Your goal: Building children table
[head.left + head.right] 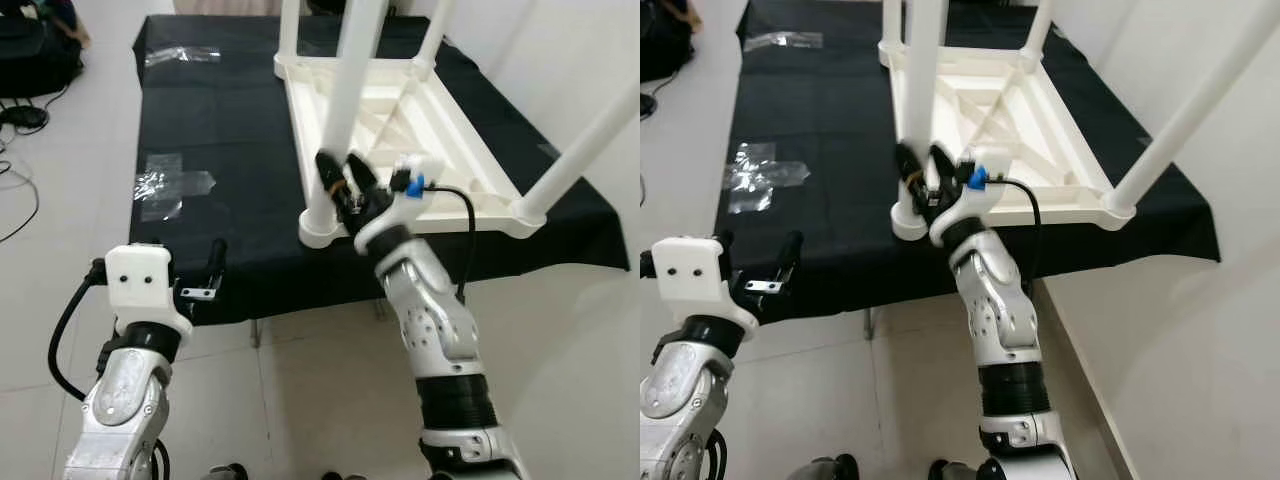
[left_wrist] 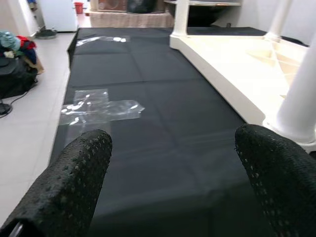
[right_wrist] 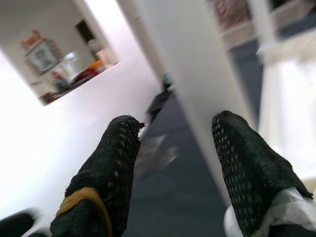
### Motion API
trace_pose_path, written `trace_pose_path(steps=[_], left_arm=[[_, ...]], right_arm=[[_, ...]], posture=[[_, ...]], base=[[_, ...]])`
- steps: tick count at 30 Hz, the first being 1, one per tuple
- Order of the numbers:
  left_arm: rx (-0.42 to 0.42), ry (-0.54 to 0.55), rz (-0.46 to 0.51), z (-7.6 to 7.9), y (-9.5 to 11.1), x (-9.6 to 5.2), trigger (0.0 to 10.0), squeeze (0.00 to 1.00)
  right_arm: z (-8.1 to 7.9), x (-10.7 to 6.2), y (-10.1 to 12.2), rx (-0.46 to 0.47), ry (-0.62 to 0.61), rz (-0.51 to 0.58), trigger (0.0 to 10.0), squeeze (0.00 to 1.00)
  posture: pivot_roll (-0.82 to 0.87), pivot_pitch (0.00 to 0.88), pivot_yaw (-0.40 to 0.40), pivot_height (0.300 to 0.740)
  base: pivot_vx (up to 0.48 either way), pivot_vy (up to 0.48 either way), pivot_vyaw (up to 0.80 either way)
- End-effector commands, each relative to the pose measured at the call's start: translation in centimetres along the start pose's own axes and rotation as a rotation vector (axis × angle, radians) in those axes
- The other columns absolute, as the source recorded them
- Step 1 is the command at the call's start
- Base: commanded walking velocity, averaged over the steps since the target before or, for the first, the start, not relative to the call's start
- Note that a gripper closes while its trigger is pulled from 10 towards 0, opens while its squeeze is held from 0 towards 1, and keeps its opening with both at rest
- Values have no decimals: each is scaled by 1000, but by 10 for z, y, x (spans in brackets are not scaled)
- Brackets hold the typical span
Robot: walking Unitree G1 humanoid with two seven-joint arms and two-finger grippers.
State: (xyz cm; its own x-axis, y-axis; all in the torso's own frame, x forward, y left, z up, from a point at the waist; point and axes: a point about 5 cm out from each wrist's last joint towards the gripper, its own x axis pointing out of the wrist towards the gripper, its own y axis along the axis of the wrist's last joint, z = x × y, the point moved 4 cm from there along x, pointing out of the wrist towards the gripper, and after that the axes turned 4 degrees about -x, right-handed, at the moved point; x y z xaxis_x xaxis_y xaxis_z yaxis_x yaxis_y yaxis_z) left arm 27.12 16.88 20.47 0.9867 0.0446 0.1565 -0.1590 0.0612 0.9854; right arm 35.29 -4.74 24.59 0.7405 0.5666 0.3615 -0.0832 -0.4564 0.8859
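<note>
A white children's table (image 1: pixel 478 160) lies upside down on a black-covered surface (image 1: pixel 230 130), its legs pointing up. My right gripper (image 1: pixel 343 178) is at the near-left leg (image 1: pixel 345 90), just above the leg's socket (image 1: pixel 320 228). It stands open, with the leg beyond its fingers. The right wrist view shows that leg (image 3: pixel 197 84) running behind the right-hand finger. My left gripper (image 1: pixel 203 272) hangs open and holds nothing, low at the surface's near edge, to the left of the table.
Crumpled clear plastic (image 1: pixel 165 185) lies on the cloth left of the table, with more plastic (image 1: pixel 180 55) at the far end. Dark bags (image 1: pixel 35 50) and cables (image 1: pixel 20 115) sit on the tiled floor at the far left. A white wall (image 1: pixel 590 60) stands close on the right.
</note>
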Motion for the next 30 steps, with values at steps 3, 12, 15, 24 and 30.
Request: trace_pose_path(steps=[3, 12, 15, 24, 30], left_arm=[[0, -6, -4, 2, -3, -1, 10000, 0], [10, -11, -1, 3, -2, -1, 10000, 0], [50, -14, 2, 3, -2, 0, 10000, 0], [111, -33, 11, 2, -2, 2, 10000, 0], [132, -30, 7, -1, -3, 3, 10000, 0]], right_arm=[[-30, -15, -10, 97, 256, -100, 10000, 0], [44, -43, -49, -242, -135, -260, 10000, 0], [75, -57, -46, -346, -331, -268, 10000, 0], [97, -66, -30, -400, -468, -258, 10000, 0], [101, -64, -30, -431, -479, -250, 10000, 0]], posture=[[35, 194, -127, 740], [33, 179, -134, 740], [32, 177, -130, 740], [35, 168, -123, 740], [37, 177, -123, 740]], base=[[0, 0, 0], [0, 0, 0], [0, 0, 0], [0, -341, 0], [0, -435, 0]])
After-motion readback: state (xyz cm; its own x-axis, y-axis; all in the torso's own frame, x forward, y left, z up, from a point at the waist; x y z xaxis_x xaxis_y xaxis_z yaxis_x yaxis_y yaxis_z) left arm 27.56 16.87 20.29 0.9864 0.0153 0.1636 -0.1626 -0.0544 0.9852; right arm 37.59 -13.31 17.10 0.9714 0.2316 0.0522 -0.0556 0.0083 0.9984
